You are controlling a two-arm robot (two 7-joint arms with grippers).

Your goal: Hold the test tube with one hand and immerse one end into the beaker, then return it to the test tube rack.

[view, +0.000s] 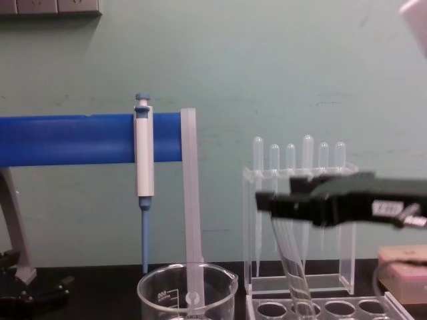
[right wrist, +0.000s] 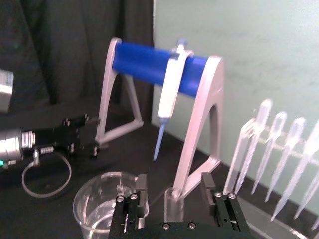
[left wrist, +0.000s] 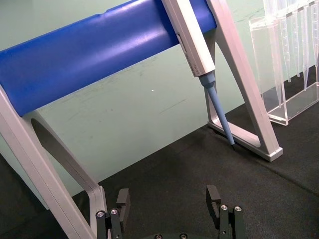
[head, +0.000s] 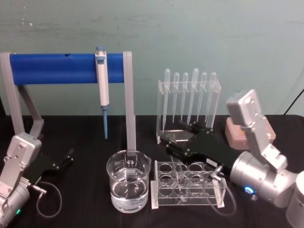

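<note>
The test tube (head: 179, 176) leans in the clear rack (head: 156, 205) right of the beaker (head: 128, 185), which holds water. My right gripper (head: 175, 138) hovers over the rack, open. In the right wrist view the tube's rim (right wrist: 172, 200) stands between the two fingers (right wrist: 141, 193) with a gap on each side. From the chest the right gripper (view: 267, 201) sits level with the tube's top, and the tube (view: 293, 280) slants down into the rack (view: 320, 310). My left gripper (head: 66, 159) rests open at the table's left, its fingers (left wrist: 122, 199) with nothing between them.
A blue-barred stand (head: 66, 68) with a white-and-blue pipettor (head: 102, 80) hanging from it rises behind the beaker. A clear holder of plastic pipettes (head: 190, 99) stands behind the rack. A pink block (head: 232, 133) lies at the far right. A cable loops by the left arm.
</note>
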